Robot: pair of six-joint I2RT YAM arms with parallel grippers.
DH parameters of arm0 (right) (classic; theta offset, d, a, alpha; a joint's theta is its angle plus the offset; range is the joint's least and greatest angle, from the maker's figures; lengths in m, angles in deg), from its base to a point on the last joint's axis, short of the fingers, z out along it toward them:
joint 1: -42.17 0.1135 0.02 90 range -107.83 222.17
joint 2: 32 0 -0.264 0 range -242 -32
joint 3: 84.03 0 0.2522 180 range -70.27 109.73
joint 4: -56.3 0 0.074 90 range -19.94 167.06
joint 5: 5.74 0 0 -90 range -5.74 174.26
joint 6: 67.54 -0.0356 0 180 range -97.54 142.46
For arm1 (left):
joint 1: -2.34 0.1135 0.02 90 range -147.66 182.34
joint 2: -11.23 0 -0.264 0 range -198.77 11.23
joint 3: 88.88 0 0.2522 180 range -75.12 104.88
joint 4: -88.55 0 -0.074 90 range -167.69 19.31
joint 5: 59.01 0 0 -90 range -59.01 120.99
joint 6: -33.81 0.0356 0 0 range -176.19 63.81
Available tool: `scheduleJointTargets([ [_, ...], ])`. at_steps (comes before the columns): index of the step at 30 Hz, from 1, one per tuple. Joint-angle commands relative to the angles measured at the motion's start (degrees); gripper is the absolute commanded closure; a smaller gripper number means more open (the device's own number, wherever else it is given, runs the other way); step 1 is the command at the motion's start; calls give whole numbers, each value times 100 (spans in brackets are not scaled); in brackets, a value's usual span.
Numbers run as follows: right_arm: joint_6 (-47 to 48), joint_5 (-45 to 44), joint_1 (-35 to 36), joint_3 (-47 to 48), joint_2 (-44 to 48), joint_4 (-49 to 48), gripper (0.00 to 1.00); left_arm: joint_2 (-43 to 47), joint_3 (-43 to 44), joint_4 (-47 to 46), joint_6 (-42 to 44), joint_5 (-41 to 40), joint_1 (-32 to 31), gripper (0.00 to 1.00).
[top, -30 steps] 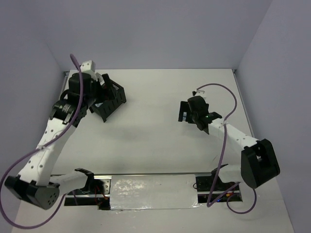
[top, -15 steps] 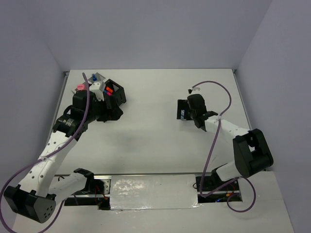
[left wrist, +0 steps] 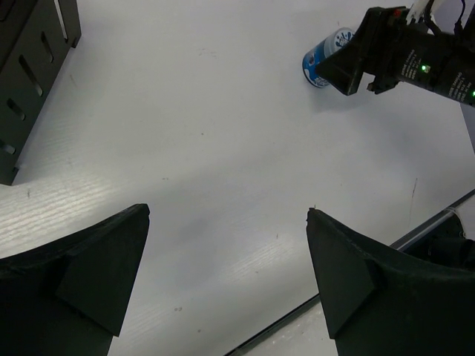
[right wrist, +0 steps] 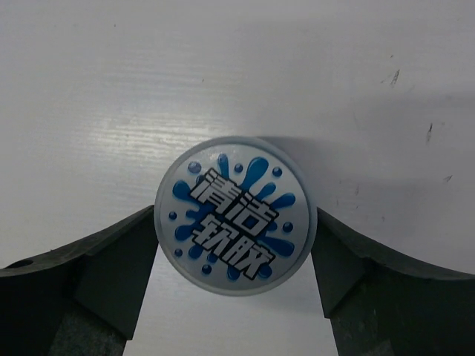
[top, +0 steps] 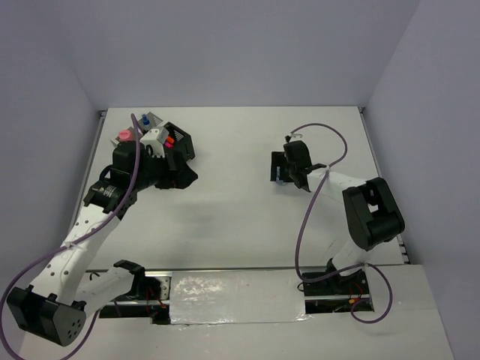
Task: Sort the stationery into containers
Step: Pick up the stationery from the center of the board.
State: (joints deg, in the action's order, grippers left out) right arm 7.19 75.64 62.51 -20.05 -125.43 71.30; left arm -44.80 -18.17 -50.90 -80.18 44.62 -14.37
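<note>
My right gripper [right wrist: 234, 245] is closing on a round blue-white patterned tin [right wrist: 234, 216]; the fingers are on either side of it just above the table. In the top view this gripper [top: 279, 171] sits right of centre with the tin mostly hidden under it. The left wrist view shows the tin [left wrist: 325, 65] beside the right gripper. My left gripper [left wrist: 226, 245] is open and empty, over bare table next to the black mesh organiser [top: 180, 146], whose edge shows in the left wrist view [left wrist: 30, 67]. Orange-capped markers [top: 169, 140] stand in the organiser.
A light-grey cup [top: 154, 120] with a blue-capped item and a pink item [top: 123, 136] stand at the far left behind the organiser. The table's near edge with a metal rail [top: 232, 271] runs along the bottom. Purple cables loop off both arms.
My left arm has drawn back off the organiser, uncovering the markers, the cup and the pink item. My right gripper has moved left and slightly farther, over the tin.
</note>
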Motion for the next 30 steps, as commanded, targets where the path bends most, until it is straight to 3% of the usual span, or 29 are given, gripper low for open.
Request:
scheduleJointTargets([
  [1, -90, -323, -56, 418, -114, 166, 14, 92, -70, -384, -18, 246, -8, 1],
  [6, -117, -342, -100, 726, -395, 377, 10, 66, -44, -385, -9, 316, -8, 1],
  [9, -82, -263, -109, 998, -615, 588, 14, 66, -35, -385, -9, 316, -16, 1],
  [11, -90, -228, -109, 920, -554, 536, 28, 66, -35, -393, -18, 342, -8, 1],
  [12, -99, -228, -109, 789, -510, 483, 48, 75, -43, -402, -9, 334, -8, 1],
  [16, -100, -26, -83, 218, 85, -77, 77, 49, -78, -446, -97, 281, -16, 1],
  [19, -134, 237, -47, -196, 770, -352, 81, 4, -227, -665, -299, 350, -69, 1],
  [23, -30, 1395, 66, -547, 1782, -492, 87, 57, -578, -1209, -588, 289, -490, 1],
  [25, 181, 2450, 119, -758, 2380, -624, 88, 31, -676, -1640, -764, 499, -552, 1],
  [27, 392, 2951, 172, -637, 2775, -136, 88, -57, -694, -1965, -696, 834, -789, 1],
  [30, 516, 3514, 172, -101, 2944, 882, 88, 118, -737, -2316, -195, 493, -1316, 1],
])
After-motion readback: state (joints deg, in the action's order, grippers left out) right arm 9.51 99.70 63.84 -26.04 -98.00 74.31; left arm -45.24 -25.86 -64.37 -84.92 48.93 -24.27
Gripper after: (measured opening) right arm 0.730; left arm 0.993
